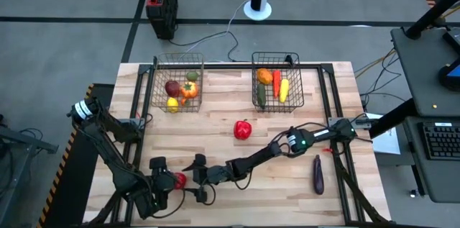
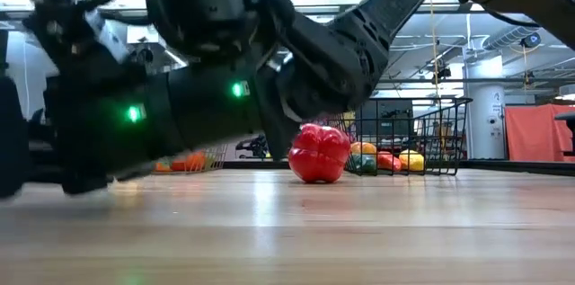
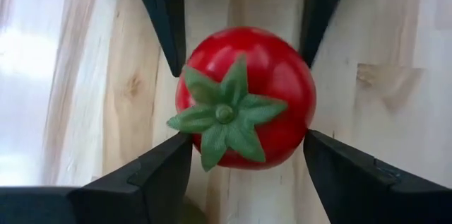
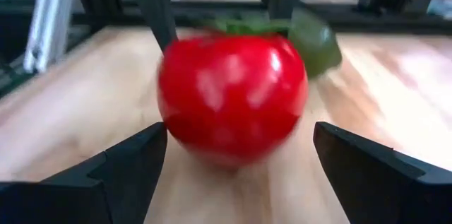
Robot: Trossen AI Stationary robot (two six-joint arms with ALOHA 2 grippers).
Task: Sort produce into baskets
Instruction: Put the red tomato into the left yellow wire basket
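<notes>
tomato [image 3: 244,97] between left claw [image 3: 247,157] fingers, claw half-narrowed, contact unclear; right claw [image 4: 236,164] wide beside tomato; likely light, smooth, slippery; best gripped across widest middle

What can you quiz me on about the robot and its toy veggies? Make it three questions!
1. True or false: the purple eggplant lies in a basket.
2. Which toy do the left gripper and right gripper meet at? A a carrot, B a tomato, C a banana.
3. Fill in: the red pepper lies on the bare ___.

Key: 1 false, it lies on the table. 2 B. 3 table.
</notes>
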